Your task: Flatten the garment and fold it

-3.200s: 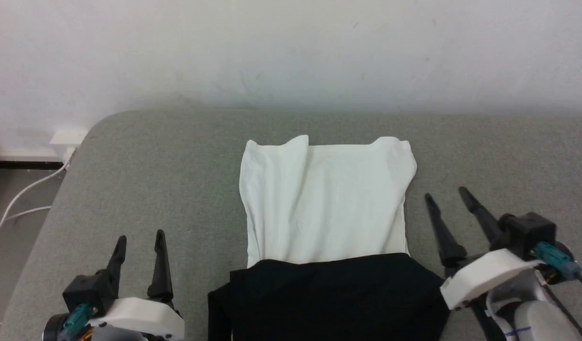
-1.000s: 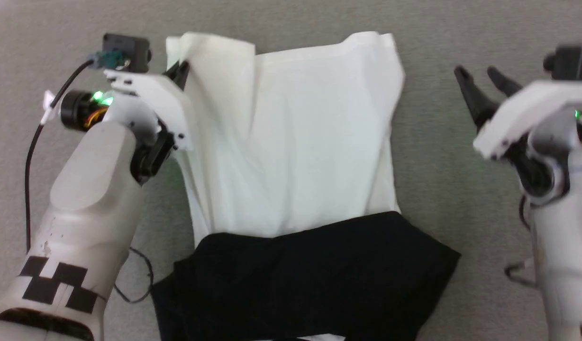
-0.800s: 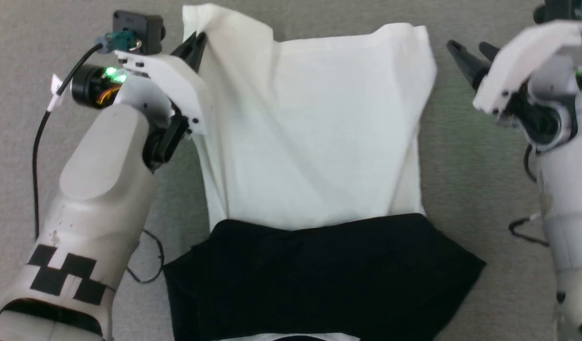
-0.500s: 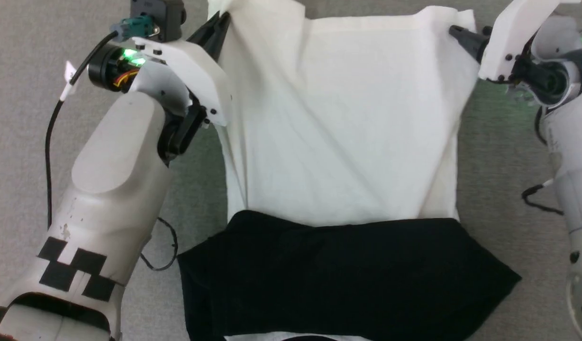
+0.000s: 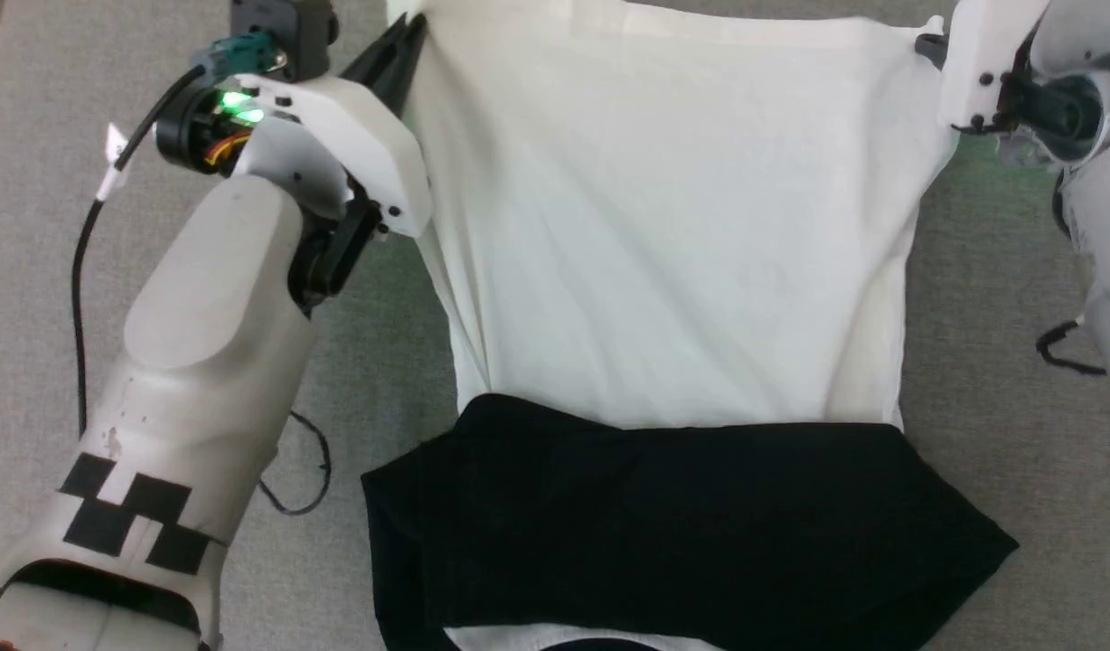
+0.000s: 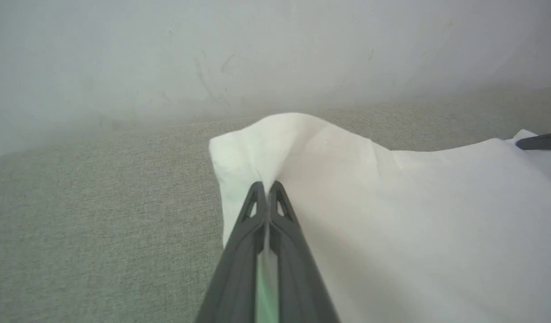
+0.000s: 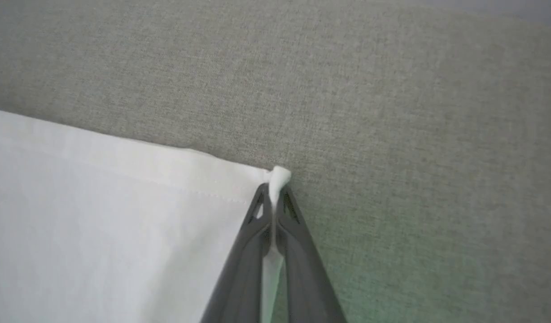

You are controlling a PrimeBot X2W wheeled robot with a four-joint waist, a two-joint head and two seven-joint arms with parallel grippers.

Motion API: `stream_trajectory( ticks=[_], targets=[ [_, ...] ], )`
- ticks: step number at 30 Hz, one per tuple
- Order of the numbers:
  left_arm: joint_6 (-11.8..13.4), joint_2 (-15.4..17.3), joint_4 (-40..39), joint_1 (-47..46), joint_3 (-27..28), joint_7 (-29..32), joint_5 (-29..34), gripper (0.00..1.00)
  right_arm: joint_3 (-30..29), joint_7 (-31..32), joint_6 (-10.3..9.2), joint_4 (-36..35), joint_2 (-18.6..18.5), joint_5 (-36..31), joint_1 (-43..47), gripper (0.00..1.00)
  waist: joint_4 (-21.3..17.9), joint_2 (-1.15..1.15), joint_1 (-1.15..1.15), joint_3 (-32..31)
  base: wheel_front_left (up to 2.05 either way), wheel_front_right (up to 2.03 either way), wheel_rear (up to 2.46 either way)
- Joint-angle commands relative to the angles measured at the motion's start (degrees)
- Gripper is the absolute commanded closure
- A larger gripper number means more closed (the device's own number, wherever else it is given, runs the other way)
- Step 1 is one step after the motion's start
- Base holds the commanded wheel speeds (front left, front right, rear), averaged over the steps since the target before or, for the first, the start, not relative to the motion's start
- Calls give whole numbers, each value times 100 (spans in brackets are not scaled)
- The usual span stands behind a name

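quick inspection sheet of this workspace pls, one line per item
surface: grey fabric pad, nothing on it but the shirt
job's things: shirt, white body spread out with a few creases, black part across its near end
clutter: nothing seen
end effectors: left end effector shut on the shirt's far left corner; right end effector shut on the far right corner
cables: black lead beside the left arm, another lead by the right arm, both off the shirt
surroundings: pale wall behind the pad
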Motion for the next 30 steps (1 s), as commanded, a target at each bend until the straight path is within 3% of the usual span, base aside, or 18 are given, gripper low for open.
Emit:
stream_trajectory(
  ticks=[1, 16, 25, 30],
  targets=[
    [9, 67, 33, -24, 49, -105, -4, 100, 39, -219, -8, -43, -60, -30, 156, 100, -50, 0, 0, -195, 0, 0, 0],
    [241, 392, -57, -15, 308, -845, 28, 100, -67, -3047, -8, -987, -395, -14, 489, 100, -311, 0, 0, -1353, 0, 0, 0],
    [743, 626, -1215, 2193, 543, -1158, -355, 100, 593, -3219, -8, -2366, -587, 545, 2817, 100, -437, 0, 0, -2093, 0, 0, 0],
    [1074, 734, -1973, 3424, 554, -1089, -505, 100, 449, -2963, -8, -3312, -688, 842, 4195, 100, -448, 0, 0, -2303, 0, 0, 0]
  ],
)
